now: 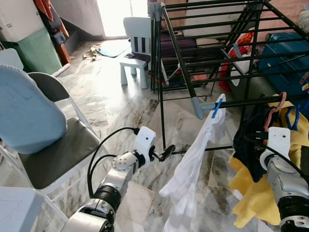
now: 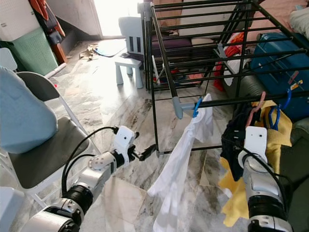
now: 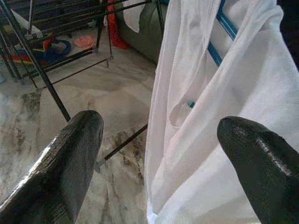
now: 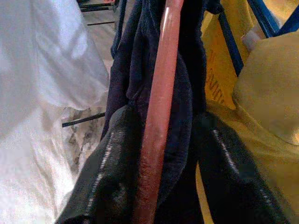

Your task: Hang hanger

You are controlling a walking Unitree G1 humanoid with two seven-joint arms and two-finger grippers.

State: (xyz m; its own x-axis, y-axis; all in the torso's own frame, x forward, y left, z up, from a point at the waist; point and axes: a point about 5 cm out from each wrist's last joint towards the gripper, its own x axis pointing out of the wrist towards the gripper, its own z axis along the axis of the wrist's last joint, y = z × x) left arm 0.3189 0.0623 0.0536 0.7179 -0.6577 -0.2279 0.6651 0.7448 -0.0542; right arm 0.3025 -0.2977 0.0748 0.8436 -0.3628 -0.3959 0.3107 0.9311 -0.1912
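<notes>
Hanger (image 4: 159, 107), pink, runs lengthwise between the right hand's (image 4: 161, 154) fingers, clamped with dark cloth (image 4: 187, 93), just below the drying rack (image 1: 251, 101) rail. Left hand (image 3: 159, 154) gapes wide beside white shirt (image 1: 193, 169).

Glossy marble-look floor (image 1: 120, 106), matt metal rack (image 1: 178, 58), seemingly plastic pink hanger (image 4: 159, 107).

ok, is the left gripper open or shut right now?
Open. The left gripper has its two black fingers spread wide apart with nothing between them, pointed at the white shirt hanging from the drying rack.
</notes>
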